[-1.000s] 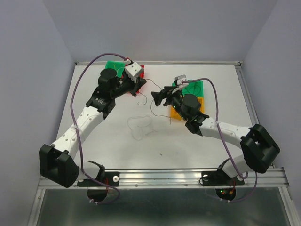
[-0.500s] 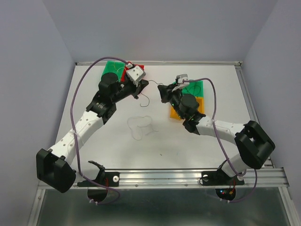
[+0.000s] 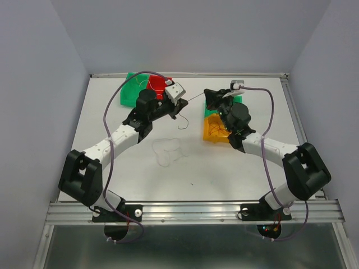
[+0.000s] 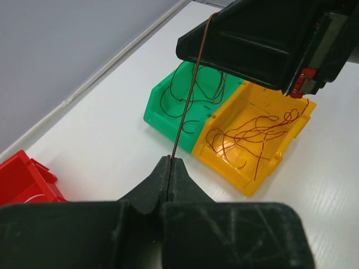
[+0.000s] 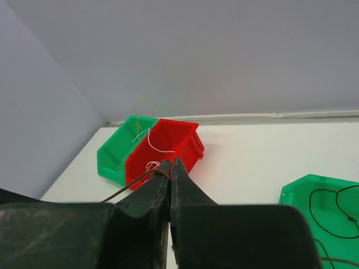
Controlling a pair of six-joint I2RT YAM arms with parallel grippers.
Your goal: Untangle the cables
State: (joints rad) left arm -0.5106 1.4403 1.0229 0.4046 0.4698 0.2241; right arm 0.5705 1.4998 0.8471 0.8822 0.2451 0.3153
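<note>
A thin brown cable (image 3: 195, 99) is stretched taut in the air between my two grippers. My left gripper (image 3: 184, 103) is shut on one end, and a loose tail (image 3: 182, 120) curls down below it. My right gripper (image 3: 207, 96) is shut on the other end. The left wrist view shows the strand (image 4: 188, 95) rising from my closed left gripper (image 4: 170, 161) to the right gripper's black fingers (image 4: 247, 45). In the right wrist view the strand (image 5: 132, 182) enters my closed right gripper (image 5: 170, 163). A pale tangle of cables (image 3: 168, 150) lies on the table in front.
A green bin (image 3: 132, 85) and a red bin (image 3: 159, 84) holding white strands sit at the back left. Another green bin (image 4: 168, 103) with dark strands and a yellow bin (image 3: 216, 129) with reddish strands sit under the right arm. Walls close in on three sides.
The right gripper has shut on the brown strand and moved back and right. The left arm swung right toward it. The strand is now pulled straight between them.
</note>
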